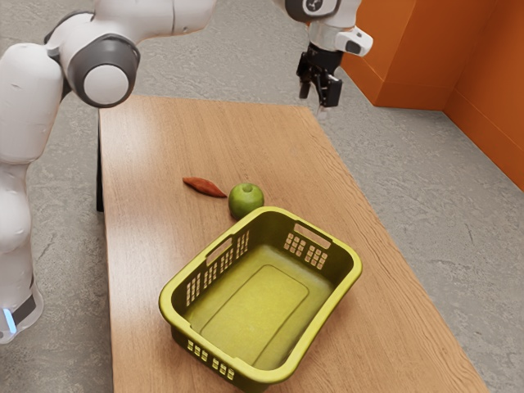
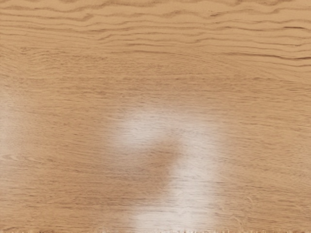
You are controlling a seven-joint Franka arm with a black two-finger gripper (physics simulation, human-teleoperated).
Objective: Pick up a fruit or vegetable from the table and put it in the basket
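Nearest the camera sits a yellow-green plastic basket (image 1: 354, 266), upright on the table (image 1: 155, 246), its rim rounded at the corners and its walls pierced with rows of small square holes. Just beyond its far corner lie the two pieces of food, both outside it on the wood. One is a round green fruit (image 1: 246, 201), close beside the rim; whether they touch is hard to tell. The other is a slender reddish vegetable (image 1: 203, 187) with pointed ends, one of them just beside the fruit.

Up in the air, well apart from both, is the black gripper (image 1: 313, 103), farther toward the exterior view's right and pointing down. Its two fingers stand apart, with nothing held between them. From the gripper, the fruit and the vegetable are lower and toward the exterior view's left.

Light brown wood with fine, wavy grain makes up the tabletop; the wrist view looks onto it, with a pale, soft-edged patch of glare. A dark table leg (image 1: 100, 176) shows at the exterior view's left. Around the table runs a mottled grey floor (image 1: 213, 61), and orange walls (image 1: 409, 49) rise at the exterior view's upper right. The white arm (image 1: 24, 102) has dark grey joint covers.
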